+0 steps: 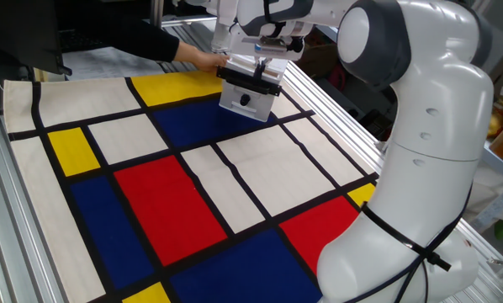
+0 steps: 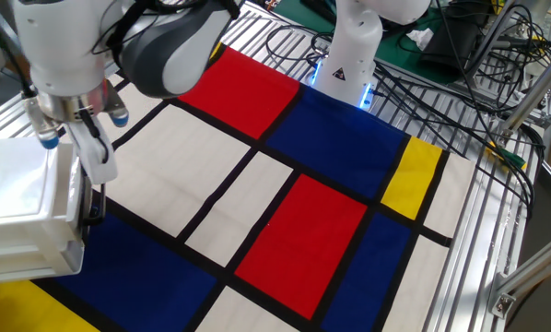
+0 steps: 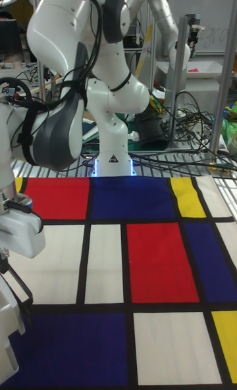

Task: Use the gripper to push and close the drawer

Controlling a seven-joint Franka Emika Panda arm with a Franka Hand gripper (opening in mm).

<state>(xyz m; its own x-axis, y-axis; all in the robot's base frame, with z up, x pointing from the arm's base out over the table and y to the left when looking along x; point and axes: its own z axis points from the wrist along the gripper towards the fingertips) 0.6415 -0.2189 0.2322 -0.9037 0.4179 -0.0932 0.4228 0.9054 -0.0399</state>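
The drawer (image 1: 246,101) is a small white box with a black top strip and a dark round knob, standing on the blue patch at the far edge of the mat. My gripper (image 1: 264,61) sits right over its front top edge, fingers together with nothing held between them. In the other fixed view the gripper (image 2: 93,159) leans against the front panel of the drawer (image 2: 27,217) at the left edge. The tall fixed view shows the gripper (image 3: 18,233) at the left, above the drawer (image 3: 6,327), which is mostly cut off.
A person's hand (image 1: 199,57) rests against the side of the drawer unit. A cloth mat (image 1: 235,181) of red, blue, yellow and white patches covers the table. The arm's big white base (image 1: 420,210) stands at the right. Cables (image 2: 460,55) lie beyond the mat.
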